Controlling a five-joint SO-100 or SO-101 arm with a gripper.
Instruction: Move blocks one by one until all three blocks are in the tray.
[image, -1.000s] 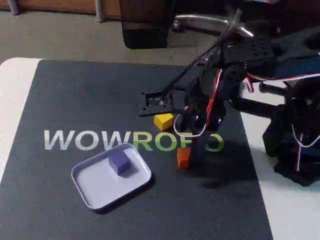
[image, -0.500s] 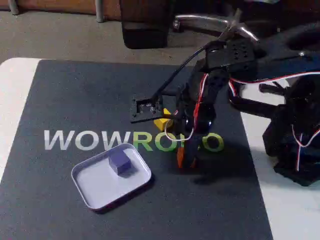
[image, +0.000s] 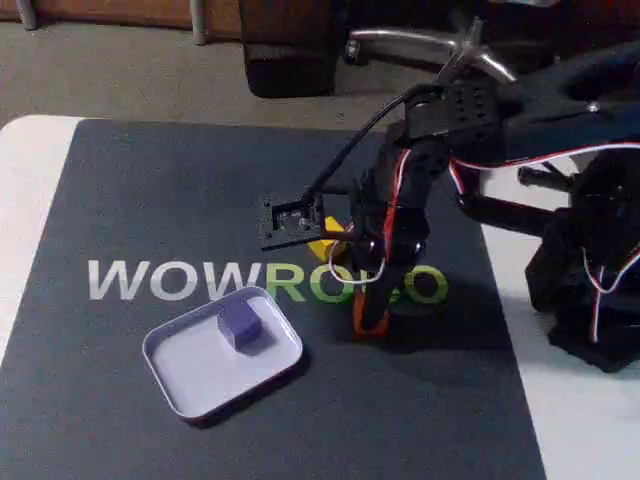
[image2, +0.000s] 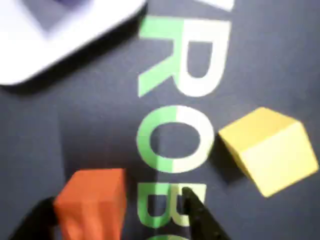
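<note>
The orange block (image: 362, 320) sits on the dark mat, just right of the tray (image: 180, 385). My gripper (image: 373, 308) has come down over it. In the wrist view the gripper (image2: 117, 197) is open: the orange block (image2: 92, 205) lies between the two black fingertips (image2: 200, 215), close to the left one, with a gap to the right one. The yellow block (image: 322, 246) lies on the mat behind, half hidden by the arm, and sits off to the right in the wrist view (image2: 267, 150). The purple block (image: 240, 325) rests inside the pale tray (image2: 45, 55).
The mat (image: 150, 200) carries large WOWROBO lettering (image: 170, 280) and lies on a white table (image: 25, 190). The arm's base and cables (image: 590, 280) fill the right side. Chair legs (image: 420, 45) stand beyond the table's far edge.
The arm has swung a little left and lowered. Its fingers now straddle the orange block, and the arm covers more of the yellow block. No block has moved.
</note>
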